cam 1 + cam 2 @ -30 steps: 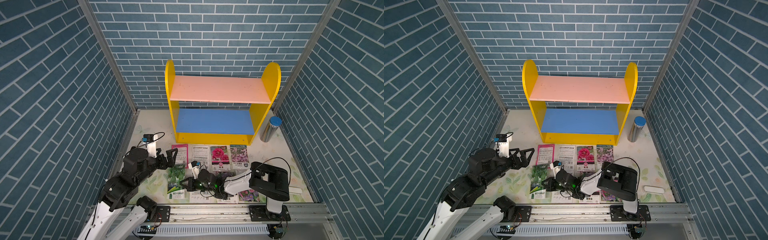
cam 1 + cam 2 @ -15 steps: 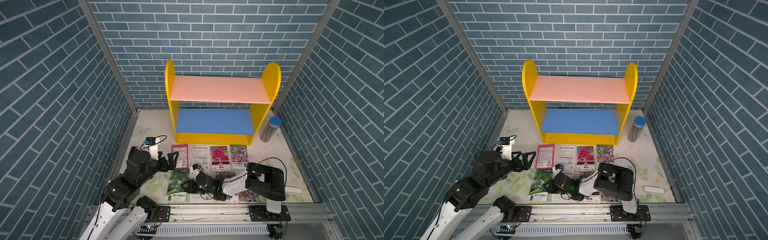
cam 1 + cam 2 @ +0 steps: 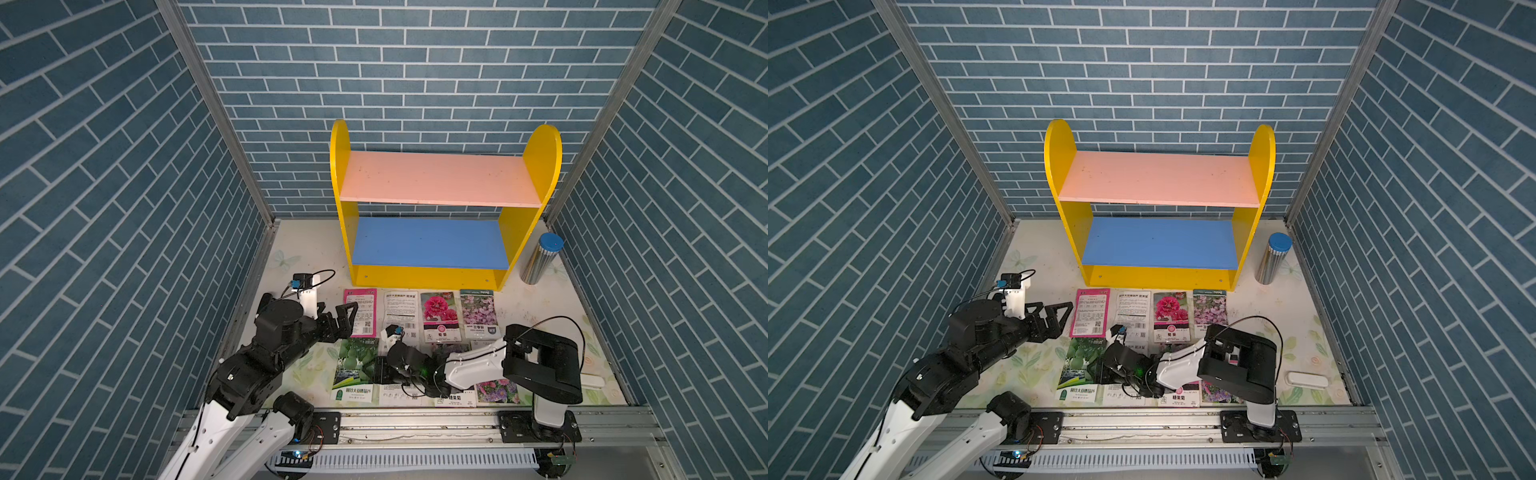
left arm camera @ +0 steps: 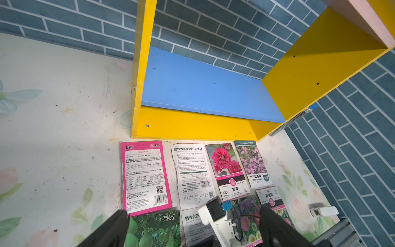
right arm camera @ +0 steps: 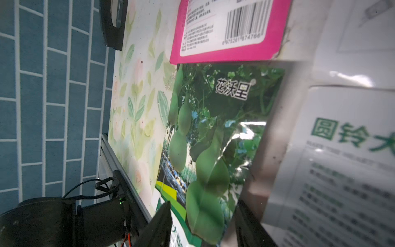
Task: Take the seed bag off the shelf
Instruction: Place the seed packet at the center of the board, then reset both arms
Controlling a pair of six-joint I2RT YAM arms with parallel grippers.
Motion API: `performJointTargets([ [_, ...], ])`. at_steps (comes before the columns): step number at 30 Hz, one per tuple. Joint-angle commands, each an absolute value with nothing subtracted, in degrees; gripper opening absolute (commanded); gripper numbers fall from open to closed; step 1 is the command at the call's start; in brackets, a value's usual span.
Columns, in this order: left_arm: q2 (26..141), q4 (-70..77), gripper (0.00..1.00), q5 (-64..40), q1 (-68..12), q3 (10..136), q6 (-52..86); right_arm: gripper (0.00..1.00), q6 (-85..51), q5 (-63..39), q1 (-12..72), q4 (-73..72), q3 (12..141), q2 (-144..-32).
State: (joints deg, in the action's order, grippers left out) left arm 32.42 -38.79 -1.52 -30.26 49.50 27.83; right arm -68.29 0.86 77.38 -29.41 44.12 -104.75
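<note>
Left claw [image 3: 348,320]: hovering lower left, spread wide, just beside the pink seed bag [image 3: 360,311].
Gourd seed bag [image 3: 351,365]: lying flat on the worktop [image 3: 307,257], lower centre; probably light, limp and slick, with an edge looking like the best hold.
Right claw [image 3: 376,370]: hanging low over that bag's right edge, jaws parted, pinching nothing.
Shelf [image 3: 432,245]: standing bare, upper centre.

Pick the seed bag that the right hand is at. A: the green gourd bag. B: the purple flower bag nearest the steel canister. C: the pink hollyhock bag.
A: in the right wrist view the right hand has its fingers apart over the green gourd bag, which lies on the table.
</note>
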Motion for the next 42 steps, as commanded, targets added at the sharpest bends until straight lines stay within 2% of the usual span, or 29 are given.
performJointTargets([
  [1, 32.5, -38.5, 1.0, 0.2, -30.3, 49.2, 27.8, 0.56, -63.5, 3.0, 77.1, -26.5, 41.7, -100.5],
  [2, 32.5, -38.3, 1.0, 0.4, -30.3, 49.1, 27.8, 0.6, -61.7, 2.4, 76.9, -26.2, 41.8, -99.6],
  [7, 33.0, -36.6, 1.0, 2.6, -30.3, 48.7, 27.3, 0.95, -52.4, 2.5, 76.6, -21.6, 42.0, -92.9],
  [8, 33.0, -36.1, 1.0, 3.2, -30.4, 48.5, 27.2, 0.99, -50.6, 2.4, 76.5, -20.9, 41.7, -91.5],
  [14, 33.4, -31.5, 1.0, 5.4, -30.3, 47.0, 26.4, 1.0, -40.3, 4.8, 74.6, -14.3, 38.2, -79.6],
  [20, 34.5, -26.1, 1.0, 7.9, -30.3, 45.1, 25.9, 1.0, -32.9, 13.4, 68.3, -8.6, 31.5, -63.8],
  [25, 35.8, -21.1, 1.0, 14.2, -30.4, 42.0, 26.0, 1.0, -25.2, 20.7, 60.5, -7.0, 26.6, -50.4],
  [28, 36.4, -16.4, 1.0, 18.4, -30.3, 39.2, 26.3, 1.0, -19.0, 26.1, 58.2, -10.7, 22.7, -43.8],
  [36, 43.6, -6.2, 1.0, 28.1, -29.8, 34.9, 22.9, 1.0, -3.0, 32.7, 47.7, -25.3, 14.4, -37.6],
  [39, 46.7, -1.3, 1.0, 29.7, -28.6, 33.1, 21.1, 1.0, 0.1, 28.7, 39.7, -31.1, 11.7, -38.0],
  [42, 48.7, 5.9, 1.0, 25.9, -25.9, 30.6, 18.1, 1.0, -0.2, 23.1, 30.4, -36.1, 9.5, -40.2],
])
